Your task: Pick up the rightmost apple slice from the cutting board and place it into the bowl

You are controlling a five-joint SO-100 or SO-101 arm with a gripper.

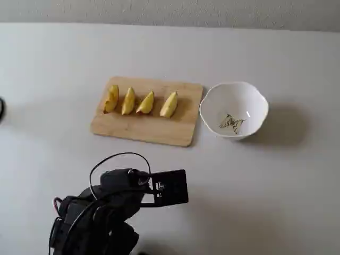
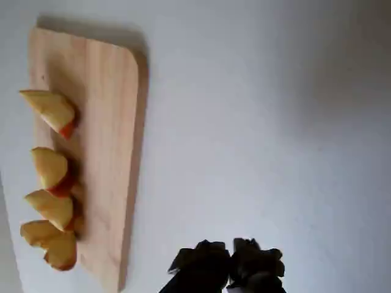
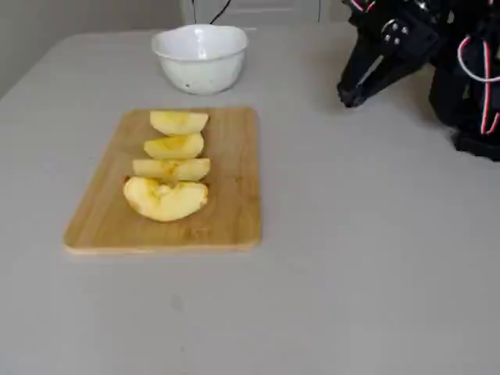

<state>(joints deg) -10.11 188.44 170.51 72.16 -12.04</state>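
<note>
The cutting board (image 1: 154,130) lies at mid-table with several apple slices in a row on it. The rightmost apple slice (image 1: 169,104) is the pale wedge nearest the bowl (image 1: 234,95). In another fixed view this slice (image 3: 179,122) is the farthest one on the board (image 3: 234,211), just before the bowl (image 3: 201,55). In the wrist view it is the top slice (image 2: 49,107) on the board (image 2: 113,122). My gripper (image 3: 348,95) hangs over bare table away from the board, its fingers together and holding nothing. It also shows at the bottom edge of the wrist view (image 2: 231,259).
The arm (image 1: 117,202) is folded at the lower left of a fixed view, with cables looping over it. Bare grey table lies between the arm and the board. A wall runs behind the table's far edge.
</note>
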